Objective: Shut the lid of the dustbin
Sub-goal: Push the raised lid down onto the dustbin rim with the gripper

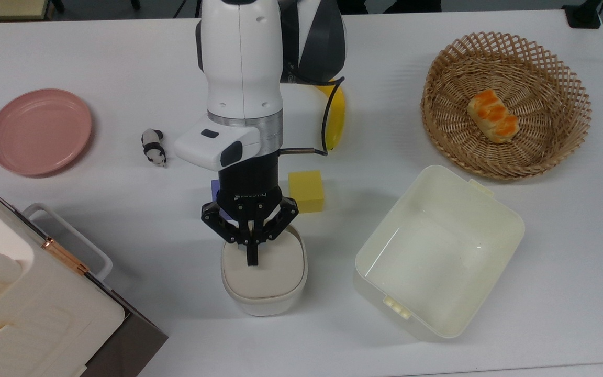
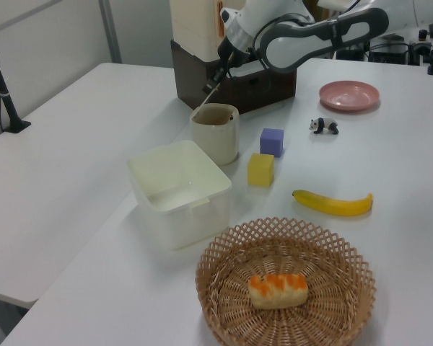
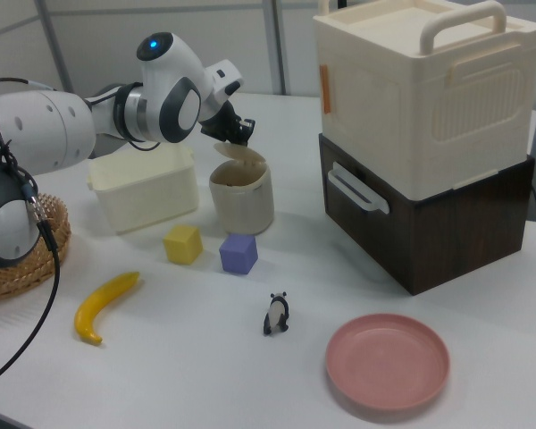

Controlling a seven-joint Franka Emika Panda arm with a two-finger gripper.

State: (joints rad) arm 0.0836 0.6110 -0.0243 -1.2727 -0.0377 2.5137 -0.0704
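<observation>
Lid about halfway down on the bin, lower centre of the top view.

I have the gripper [image 1: 252,259] over the lid [image 1: 265,272], its fingers drawn together into one tip, gripping nothing, resting on the lid's upper edge. In the right view the lid [image 3: 239,152] sits tilted over the bin [image 3: 241,198], not yet flat. I judge it a light, stiff, smooth plastic flap on a hinge: no hold needed, just press near its free edge. The bin looks light too and might slide or tip if I push off-centre.
</observation>
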